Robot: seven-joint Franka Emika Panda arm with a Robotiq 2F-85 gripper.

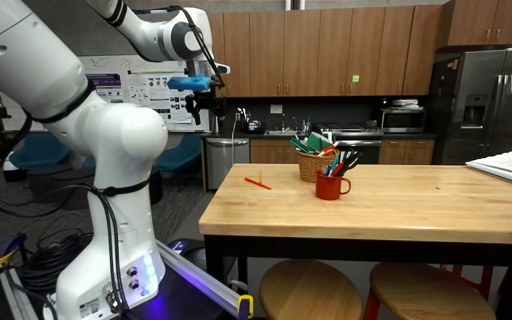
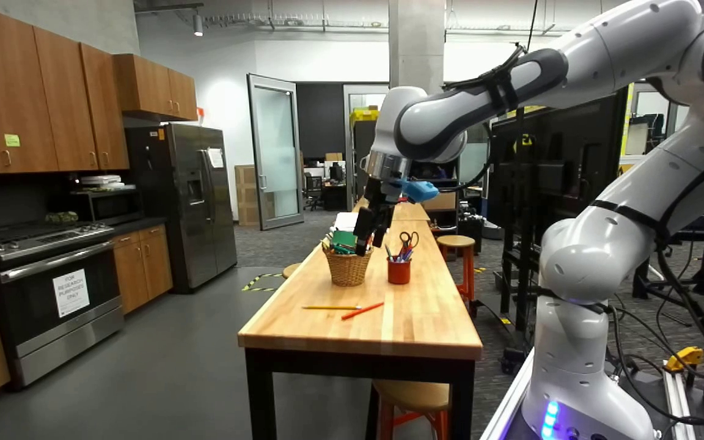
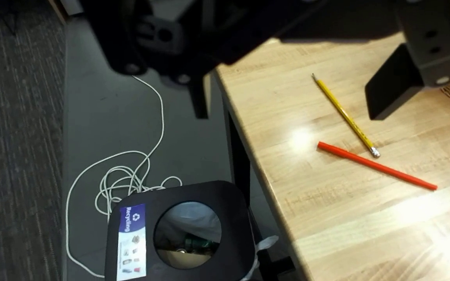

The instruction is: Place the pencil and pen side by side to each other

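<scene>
A yellow pencil (image 3: 346, 115) with a silver eraser end lies flat on the wooden table, angled across the wrist view. Close to that end, a red pen (image 3: 377, 166) rests at a different angle, so the two form a V-like shape with a small gap. Both exterior views also show the pencil (image 2: 330, 307) and the pen (image 1: 258, 183) near the table's end. My gripper (image 3: 290, 113) hangs well above the tabletop with its fingers spread wide and nothing between them. In an exterior view the gripper (image 1: 206, 116) is up beside the table's end.
On the table (image 1: 371, 211) stand a wicker basket (image 2: 349, 269) of stationery and a red mug (image 1: 328, 187) holding pens and scissors. Papers (image 1: 511, 166) lie farther along. Beyond the table edge, a black recycling bin (image 3: 236, 218) and a white cable (image 3: 162, 117) are on the floor.
</scene>
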